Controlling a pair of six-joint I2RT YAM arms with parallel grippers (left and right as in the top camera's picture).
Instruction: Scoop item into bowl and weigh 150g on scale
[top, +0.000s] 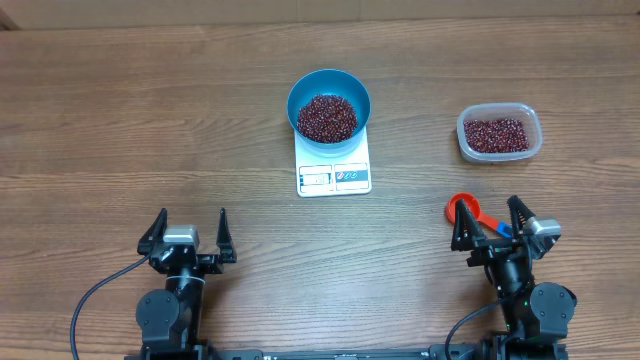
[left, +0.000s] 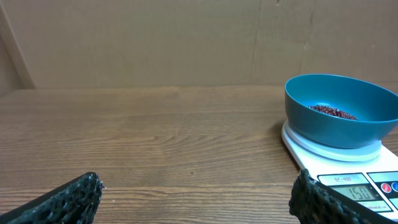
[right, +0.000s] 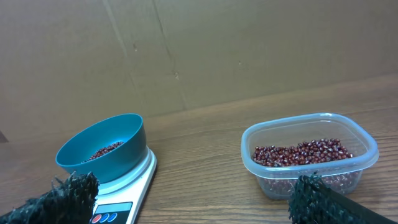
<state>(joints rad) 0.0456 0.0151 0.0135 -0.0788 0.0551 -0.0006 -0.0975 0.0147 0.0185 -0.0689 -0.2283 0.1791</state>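
1. Scale (top: 334, 170): the white square unit sits near the centre of the tabletop (top: 150, 120). Its display panel (left: 359, 192) runs along the 6 o'clock edge. In the left wrist view the display reads 150. The small print above the digits is too fine to read with confidence.

2. Bowl (top: 329, 88): the bright-blue bowl stands on the scale platform, toward its 12 o'clock side, clear of the panel.

3. Beans (top: 326, 118): a loose heap of dark red-brown beans lies inside the bowl. More beans fill the clear plastic container (top: 499, 133), which stands at 3 o'clock from the bowl, well apart from the scale.

4. Scoop (top: 463, 209): the orange-red scoop lies on the tabletop at 4 o'clock from the scale.

5. Left gripper (top: 191, 218): at 7 o'clock from the scale; jaws spread wide, holding nothing.

6. Right gripper (top: 487, 212): jaws spread wide, holding nothing; the scoop lies just beside one fingertip.
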